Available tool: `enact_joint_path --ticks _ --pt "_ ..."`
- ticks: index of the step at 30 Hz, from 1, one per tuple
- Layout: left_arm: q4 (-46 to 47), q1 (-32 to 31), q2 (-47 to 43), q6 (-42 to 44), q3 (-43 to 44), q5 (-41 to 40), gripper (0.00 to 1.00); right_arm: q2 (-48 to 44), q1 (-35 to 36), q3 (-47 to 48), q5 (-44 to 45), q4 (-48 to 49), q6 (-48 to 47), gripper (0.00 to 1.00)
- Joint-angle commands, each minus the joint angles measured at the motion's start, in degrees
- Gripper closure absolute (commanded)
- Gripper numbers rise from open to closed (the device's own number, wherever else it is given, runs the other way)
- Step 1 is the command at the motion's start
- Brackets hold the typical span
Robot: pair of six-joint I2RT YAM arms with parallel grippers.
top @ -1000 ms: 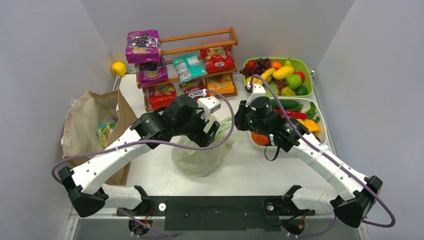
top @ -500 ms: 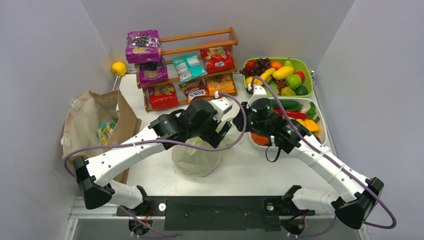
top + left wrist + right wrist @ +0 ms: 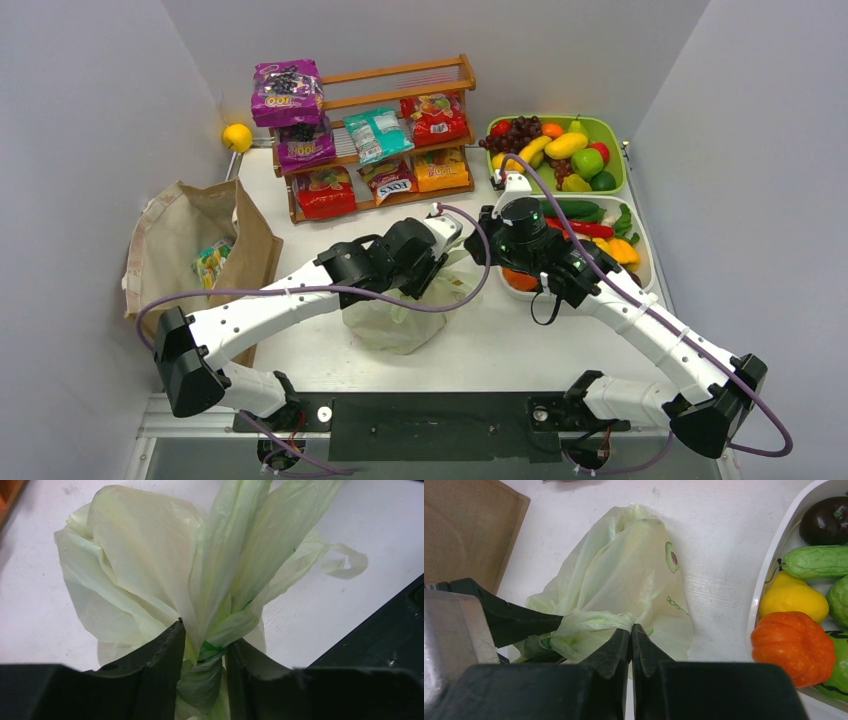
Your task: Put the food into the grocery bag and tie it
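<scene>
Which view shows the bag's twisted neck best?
Left wrist: neck close up, squeezed in the left pincer. Right wrist: right pincer pinches a strand, neck half hidden. Top: the left arm covers it; only the bag body shows.

grocery bag [image 3: 145,570]: thin translucent plastic, crinkled, faint sheen | snack packets [image 3: 287,92]: glossy crinkly film | toy fruit [image 3: 791,645]: smooth glossy plastic | rack [image 3: 400,72]: bare wood | paper bag [image 3: 255,245]: matt brown paper | table [image 3: 520,340]: matt white, lightly scuffed
</scene>
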Motion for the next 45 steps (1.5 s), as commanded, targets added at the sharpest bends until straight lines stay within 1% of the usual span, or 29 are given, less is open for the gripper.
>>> enact_joint_path --ticks 1,2,3,4,5,6,7,9,10,11,12,13,14,15,17,19,21,27,30,33,40,45 --pt "2.82 -0.21 -0.40 -1.07 -0.64 -0.91 0.75 -1.43 0.30 -0.46 0.12 0.99 0.22 1.00" --pt "2.77 -0.20 -0.54 -1.13 -0.70 -0.90 0.83 -1.51 0.31 -0.43 0.13 0.92 0.29 1.00" --pt "2.69 -0.19 -0.68 -1.14 -0.93 -0.88 0.86 -1.60 0.29 -0.50 0.11 0.89 0.31 1.00" --pt "2.66 -0.19 -0.92 -1.21 -0.98 -0.80 0.92 -1.60 0.28 -0.54 0.12 0.83 0.29 1.00" --pt "2.45 -0.18 -1.09 -1.26 -1.13 -0.79 0.94 -1.55 0.28 -0.46 0.20 0.76 0.31 1.00" --pt "2.37 -0.18 -1.59 -1.31 -1.21 -0.80 0.99 -1.58 0.24 -0.43 0.21 0.66 0.33 1.00" --pt "2.09 -0.18 -1.91 -1.31 -1.32 -0.79 1.00 -1.50 0.26 -0.35 0.26 0.59 0.33 1.00" --pt "1.30 -0.18 -3.11 -1.46 -1.38 -0.78 1.00 -1.38 0.21 -0.03 0.27 0.27 0.10 0.95" --pt "1.09 -0.18 -4.05 -1.58 -1.32 -0.78 1.00 -1.36 0.15 0.14 0.33 -0.12 -0.03 0.84" --pt "0.71 -0.18 -4.59 -1.62 -1.31 -0.82 1.00 -1.45 0.13 0.41 0.69 -0.37 -0.31 0.77" --pt "0.53 -0.14 -5.63 -1.79 -1.23 -0.84 1.00 -1.48 -0.11 0.62 0.89 -0.87 -0.42 0.64" --pt "0.13 0.00 -6.17 -1.91 -1.18 -0.88 1.00 -1.48 -0.31 1.04 1.49 -1.15 -0.69 0.58" --pt "-0.11 0.17 -7.19 -2.21 -0.94 -0.83 1.00 -1.66 -0.79 1.49 2.16 -1.79 -0.79 0.48" --pt "-0.73 0.67 -7.70 -2.38 -0.76 -0.53 1.00 -1.80 -1.42 1.73 2.60 -2.13 -0.96 0.41" --pt "-1.95 1.54 -9.00 -2.72 0.01 -0.03 1.00 -2.47 -2.55 2.30 3.68 -3.35 -1.01 0.37" --pt "-3.39 2.46 -10.16 -2.85 1.24 0.19 1.00 -3.44 -3.91 2.55 4.88 -4.04 -0.87 0.33" --pt "-4.83 3.51 -11.20 -2.75 2.69 0.24 1.00 -4.64 -5.33 2.49 5.90 -4.40 -0.74 0.32" --pt "-8.96 8.06 -13.79 -1.90 9.01 0.49 1.00 -6.99 -7.94 1.17 6.78 -4.65 -0.77 0.32" --pt "-11.24 11.31 -14.00 -1.90 12.81 1.68 1.00 -7.00 -8.10 0.72 6.19 -4.78 -0.68 0.32" --pt "-12.92 13.28 -14.20 -1.54 16.45 1.97 1.00 -6.87 -8.15 0.21 5.76 -4.86 -0.49 0.32" --pt "-17.44 17.50 -14.16 0.90 23.37 -0.23 1.00 -7.28 -8.09 -0.19 6.54 -5.06 -0.03 0.30" --pt "-19.63 21.50 -13.64 3.94 30.62 -2.53 1.00 -7.21 -8.15 -0.66 6.61 -5.25 0.06 0.28"
